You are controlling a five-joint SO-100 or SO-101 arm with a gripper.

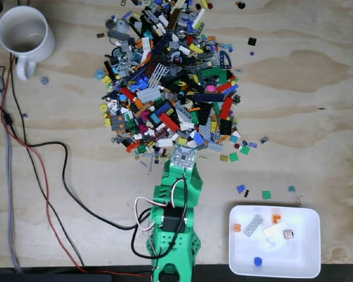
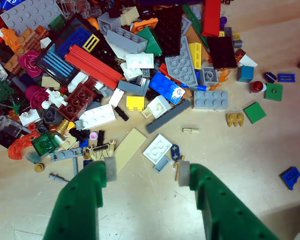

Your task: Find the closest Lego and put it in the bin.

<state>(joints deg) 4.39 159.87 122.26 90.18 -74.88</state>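
Plywood table (image 1: 317,117) is carrying a heaped Lego pile (image 1: 170,82) | green gripper (image 2: 146,172) is hovering partly open and empty at the pile's near edge, above a pale-blue plate (image 2: 157,148) | white bin (image 1: 306,261) is sitting lower right in the fixed view, holding several pieces

The arm (image 1: 175,229) was bright green plastic — printed-looking, with rows of small round holes along its shells. A black motor block (image 1: 172,221) sat in its middle; white, black and red cables looped beside that block. Beyond the block, the claw (image 2: 146,172) had two thick green fingers (image 2: 82,200), each tipped with a pale grey pad (image 2: 110,169).
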